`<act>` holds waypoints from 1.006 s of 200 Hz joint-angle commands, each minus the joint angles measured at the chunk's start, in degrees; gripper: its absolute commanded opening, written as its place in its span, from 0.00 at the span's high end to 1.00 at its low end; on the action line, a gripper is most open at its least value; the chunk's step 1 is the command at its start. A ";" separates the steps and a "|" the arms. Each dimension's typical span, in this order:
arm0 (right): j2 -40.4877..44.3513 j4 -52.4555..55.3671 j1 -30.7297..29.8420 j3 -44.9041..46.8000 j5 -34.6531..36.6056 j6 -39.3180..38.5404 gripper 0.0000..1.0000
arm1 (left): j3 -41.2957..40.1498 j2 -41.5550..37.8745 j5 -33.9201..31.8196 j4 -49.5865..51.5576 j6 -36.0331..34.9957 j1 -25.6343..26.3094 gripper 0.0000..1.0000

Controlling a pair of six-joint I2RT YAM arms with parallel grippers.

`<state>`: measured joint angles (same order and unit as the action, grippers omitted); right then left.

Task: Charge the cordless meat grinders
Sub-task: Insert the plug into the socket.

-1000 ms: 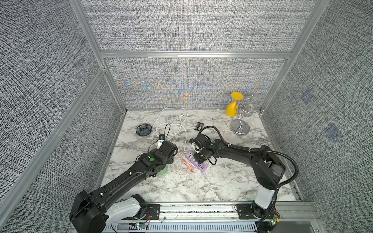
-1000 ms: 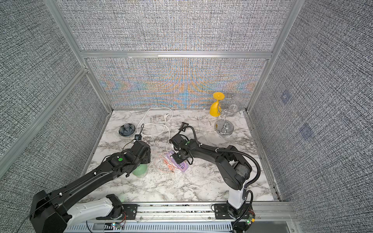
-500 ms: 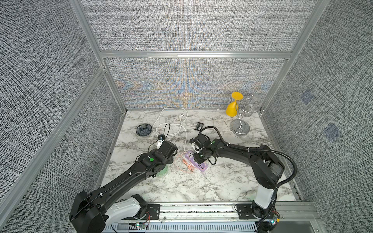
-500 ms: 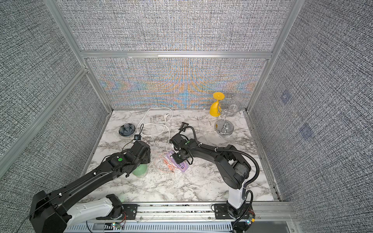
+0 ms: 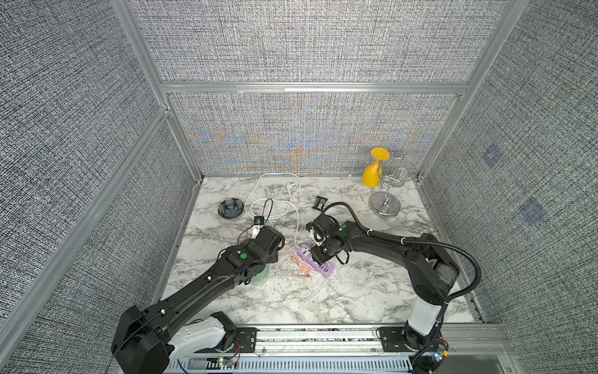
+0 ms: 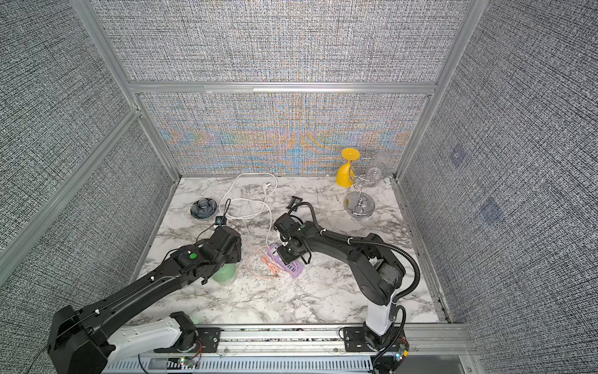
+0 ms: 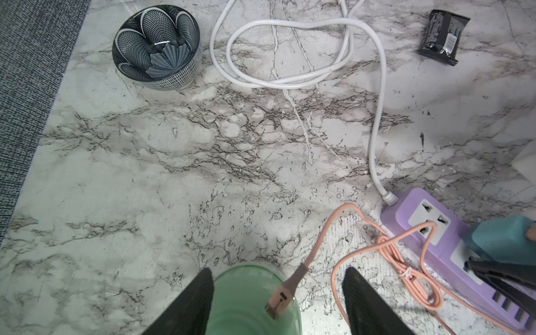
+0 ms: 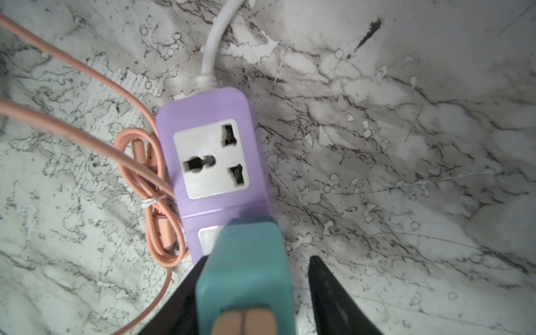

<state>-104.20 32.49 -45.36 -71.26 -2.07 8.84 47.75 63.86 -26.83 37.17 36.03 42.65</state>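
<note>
The mint-green cordless meat grinder [image 7: 252, 301] stands on the marble left of the middle, half hidden under my left wrist in both top views [image 5: 260, 275] [image 6: 226, 273]. My left gripper [image 7: 278, 269] is open astride it, with one finger against its dome and the other apart. The tip of a pink cable [image 7: 319, 240] rests on the dome. A teal cube charger [image 8: 246, 261] sits in a purple power strip [image 8: 208, 107]. My right gripper [image 8: 258, 258] is open around the charger, and a gap shows at one finger.
A dark petal-patterned bowl [image 5: 230, 208] stands at the back left. The strip's white cord [image 5: 271, 200] coils behind it. A black packet [image 5: 319, 202] lies mid-back. A yellow cup [image 5: 373, 171] and a glass rack [image 5: 385, 204] occupy the back right corner.
My right gripper's jaws have spread apart from the teal charger. Both arms and the left gripper stay where they were.
</note>
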 commanded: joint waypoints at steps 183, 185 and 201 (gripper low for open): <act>0.10 4.32 0.01 -3.53 -0.39 -1.11 0.64 | -0.32 0.88 0.79 -1.32 0.18 -0.03 0.28; 0.11 4.31 0.01 -3.57 -0.33 -1.11 0.64 | -0.29 0.87 0.74 -1.31 0.20 -0.03 0.28; 0.14 4.17 0.01 -3.62 -0.31 -1.19 0.71 | -0.22 0.89 0.75 -1.31 0.18 -0.03 0.28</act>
<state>-104.14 36.58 -45.32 -74.78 -2.24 8.14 47.44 64.64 -26.37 36.58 36.23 42.65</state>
